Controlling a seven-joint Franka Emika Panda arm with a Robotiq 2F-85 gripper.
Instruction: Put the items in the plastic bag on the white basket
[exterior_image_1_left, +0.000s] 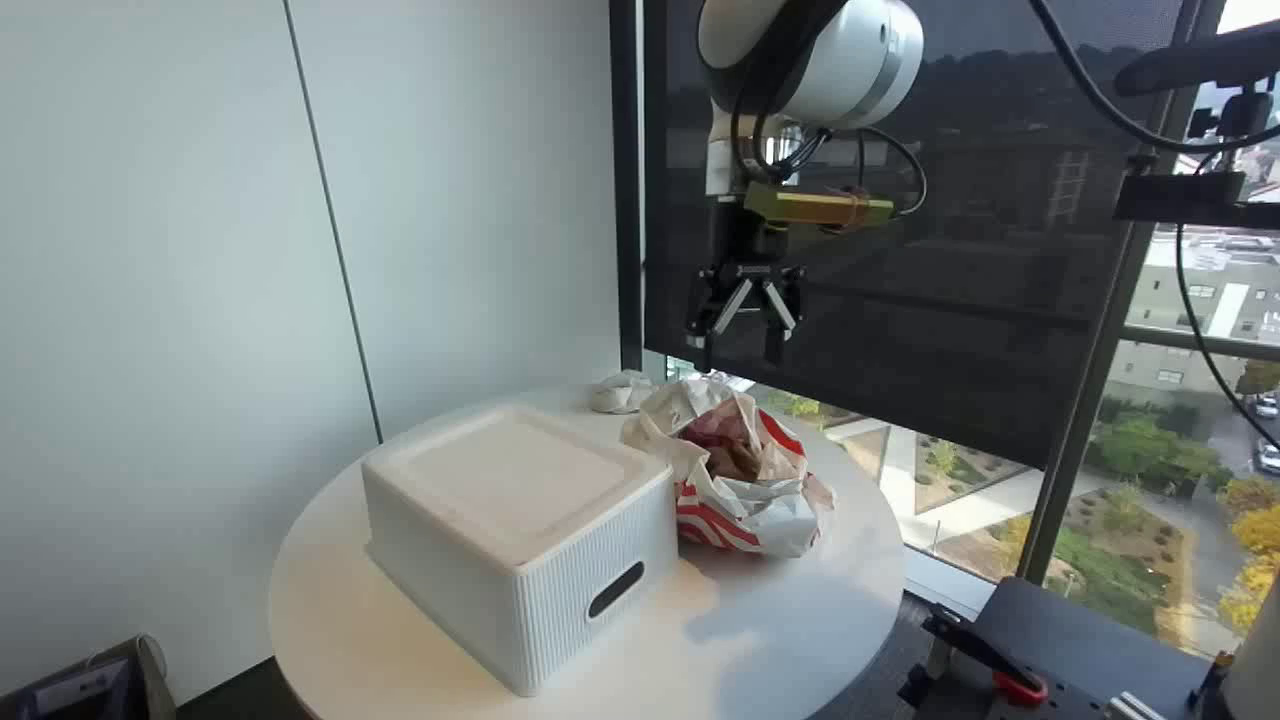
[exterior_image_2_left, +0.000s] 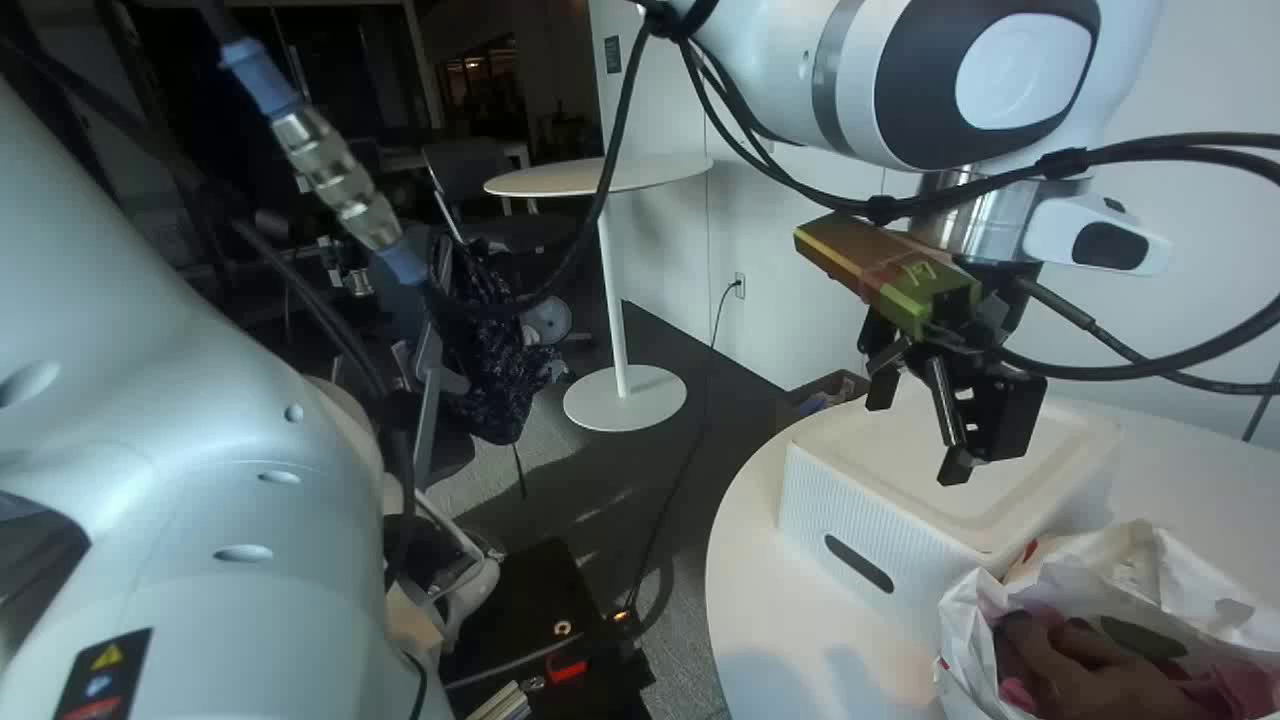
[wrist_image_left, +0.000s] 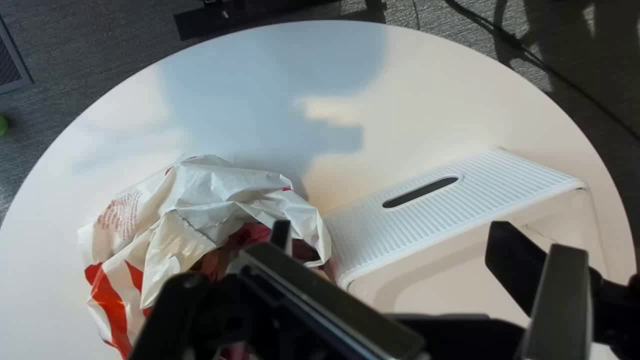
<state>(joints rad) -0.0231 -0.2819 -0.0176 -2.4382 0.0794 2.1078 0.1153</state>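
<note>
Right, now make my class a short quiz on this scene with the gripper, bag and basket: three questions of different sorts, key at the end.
1. True or false: the gripper is open and holding nothing.
2. Relative to the basket, the bag sits: a) on top; b) beside it; c) underneath.
3. Fill in the missing word: the items show ___ the bag.

Key: 1 true; 2 b; 3 inside.
</note>
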